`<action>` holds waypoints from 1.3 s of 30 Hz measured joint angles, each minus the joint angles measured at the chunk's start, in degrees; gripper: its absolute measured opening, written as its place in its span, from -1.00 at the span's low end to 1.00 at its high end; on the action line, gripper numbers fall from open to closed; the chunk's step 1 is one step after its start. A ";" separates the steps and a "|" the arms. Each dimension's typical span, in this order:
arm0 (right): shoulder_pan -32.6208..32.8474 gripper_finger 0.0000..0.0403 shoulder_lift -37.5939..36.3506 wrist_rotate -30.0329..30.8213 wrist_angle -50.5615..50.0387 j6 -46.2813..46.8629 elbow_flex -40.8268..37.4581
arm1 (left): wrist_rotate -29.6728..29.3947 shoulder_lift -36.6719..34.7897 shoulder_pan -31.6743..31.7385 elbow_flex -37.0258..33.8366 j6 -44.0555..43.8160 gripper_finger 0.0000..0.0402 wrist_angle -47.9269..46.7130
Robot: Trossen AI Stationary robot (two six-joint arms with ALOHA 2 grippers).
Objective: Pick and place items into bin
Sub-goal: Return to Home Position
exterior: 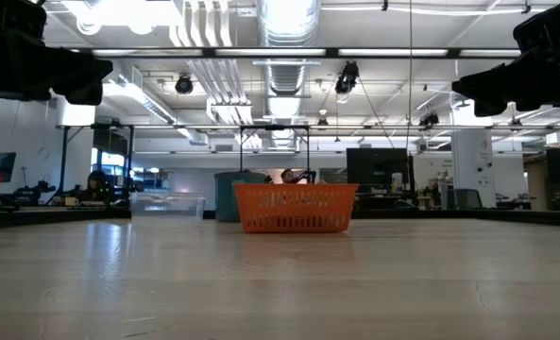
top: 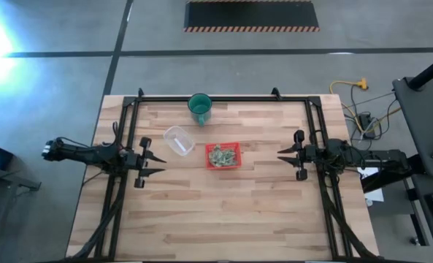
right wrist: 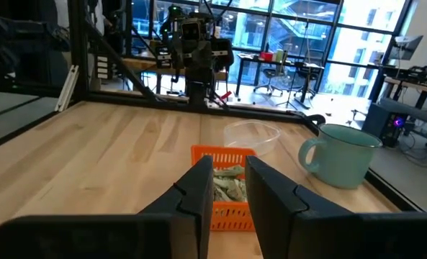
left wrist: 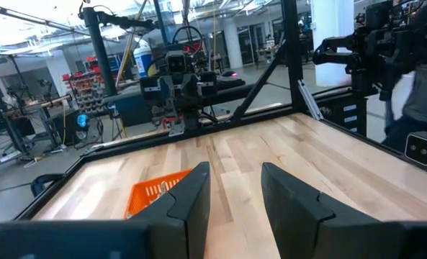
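Your left gripper [top: 161, 164] and right gripper [top: 282, 155] sit open and empty, flanking the red tray [top: 208, 148] mid-table, green packets [top: 222, 155] inside. A careless left-arm swing could clip the clear container [top: 178, 140].

A small red tray [top: 223, 146] sits near the middle of the wooden table [top: 223, 219], with a heap of crumpled pale-green packets [top: 223, 155] inside it. A clear rectangular container [top: 178, 139] lies just beside the tray, and a green cup [top: 199, 108] stands near the table's far edge. The left tool [top: 161, 164] and the right tool [top: 282, 155] hang at opposite sides, fingers apart, both pointing toward the tray.
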 joint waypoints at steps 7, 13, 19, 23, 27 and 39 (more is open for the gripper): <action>0.00 -0.63 0.00 0.00 0.00 0.01 0.00 | -0.02 0.00 0.00 0.00 0.00 -0.46 0.00; 0.00 -0.59 0.00 0.00 0.00 -0.01 0.00 | -0.02 0.00 0.00 0.00 0.00 -0.46 0.00; 0.00 -0.57 0.00 0.00 0.00 -0.01 0.00 | -0.02 0.11 0.00 0.00 0.00 -0.46 -0.01; 0.00 -0.60 0.00 0.00 0.00 -0.01 0.00 | -0.02 0.11 0.00 0.00 0.00 -0.46 0.02; 0.00 -0.63 0.00 0.00 0.00 -0.01 0.00 | -0.02 0.11 0.00 0.00 0.00 -0.46 0.02; 0.00 -0.66 0.00 0.00 0.00 -0.01 0.00 | -0.02 0.11 0.00 0.00 0.00 -0.46 0.02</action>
